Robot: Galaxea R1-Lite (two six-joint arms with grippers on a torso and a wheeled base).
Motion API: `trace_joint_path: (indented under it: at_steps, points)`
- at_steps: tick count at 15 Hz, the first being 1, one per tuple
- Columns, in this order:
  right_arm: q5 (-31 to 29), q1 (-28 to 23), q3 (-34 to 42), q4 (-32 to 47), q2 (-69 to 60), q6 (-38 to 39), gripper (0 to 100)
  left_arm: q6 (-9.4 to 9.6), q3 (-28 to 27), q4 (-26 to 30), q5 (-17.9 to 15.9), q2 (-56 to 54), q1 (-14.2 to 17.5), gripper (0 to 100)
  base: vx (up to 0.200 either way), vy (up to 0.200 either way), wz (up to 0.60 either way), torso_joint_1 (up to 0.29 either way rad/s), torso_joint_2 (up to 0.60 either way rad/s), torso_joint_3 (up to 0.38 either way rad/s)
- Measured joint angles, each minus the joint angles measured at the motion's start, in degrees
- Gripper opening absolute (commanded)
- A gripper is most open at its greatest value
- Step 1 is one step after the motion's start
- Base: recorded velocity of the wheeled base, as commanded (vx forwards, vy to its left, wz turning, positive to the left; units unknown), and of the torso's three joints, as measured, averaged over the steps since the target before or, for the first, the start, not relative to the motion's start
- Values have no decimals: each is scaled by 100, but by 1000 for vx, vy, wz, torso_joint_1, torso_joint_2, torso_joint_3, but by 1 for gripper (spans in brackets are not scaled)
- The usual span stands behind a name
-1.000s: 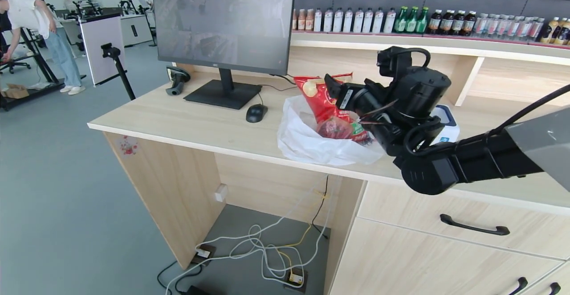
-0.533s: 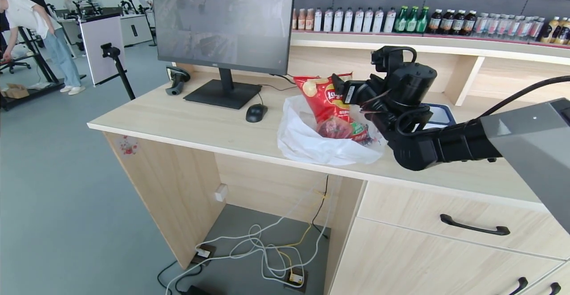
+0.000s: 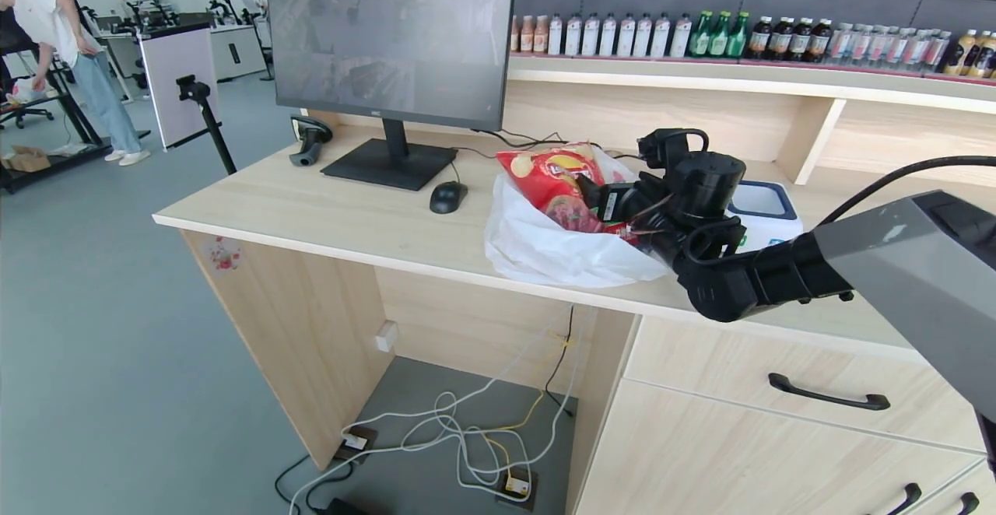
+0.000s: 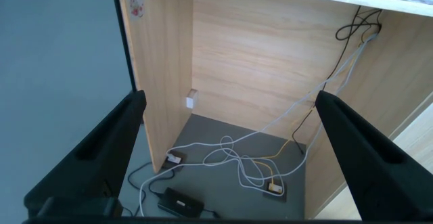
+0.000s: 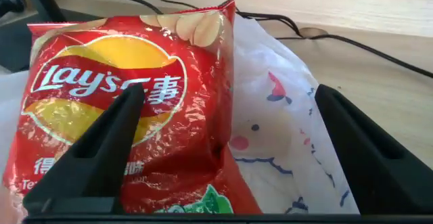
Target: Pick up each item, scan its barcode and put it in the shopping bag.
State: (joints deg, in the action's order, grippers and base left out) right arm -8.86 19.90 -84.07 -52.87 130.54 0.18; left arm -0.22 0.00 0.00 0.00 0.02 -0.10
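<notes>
Left gripper [image 4: 230, 101]: low, facing the floor under desk, fingers spread, empty.
Right gripper [image 5: 228, 95]: at shopping bag [image 3: 545, 254] mouth, fingers spread, pinching nothing.
Chip bag [image 3: 554, 188]: tilted inside shopping bag, top protruding.
Step, judged: chips bagged.
Next: lift right arm clear without snagging plastic, then fetch next item.

Red chip bag [image 5: 169, 82] with yellow disc; white shopping bag [image 5: 274, 139], seemingly pink-and-blue-printed
</notes>
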Motion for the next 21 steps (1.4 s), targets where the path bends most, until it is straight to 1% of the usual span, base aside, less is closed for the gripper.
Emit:
trace_joint_path:
  at_steps: [4,6,8,11,12,13,16,18,21]
  points:
    - [79,-157,-20,-56,-79,4,100,-2,0,0,0,0,0,100,0,0,0,0,0,0]
    - [82,-143,102,-402,-302,4,100,-2,0,0,0,0,0,100,0,0,0,0,0,0]
    - [60,-35,544,-1137,-623,-40,100,-2,0,0,0,0,0,100,0,0,0,0,0,0]
    - [72,267,1690,-2533,-1141,-151,100,4,0,0,0,0,5,100,0,0,0,0,0,0]
    - [96,400,2158,-3146,-1301,-177,100,6,0,0,0,0,-1,100,0,0,0,0,0,0]
    - [139,518,2560,-3483,-1441,-196,100,4,0,0,0,0,-1,100,0,0,0,0,0,0]
    - [301,736,3600,-3677,-2050,-278,100,0,0,0,0,0,0,100,0,0,0,0,0,0]
    - [600,839,3782,-3721,-2370,-338,100,0,0,2,0,0,0,100,0,0,0,0,0,0]
    - [651,870,3860,-3714,-2572,-324,100,0,0,0,0,0,0,100,0,0,-600,1,7,1]
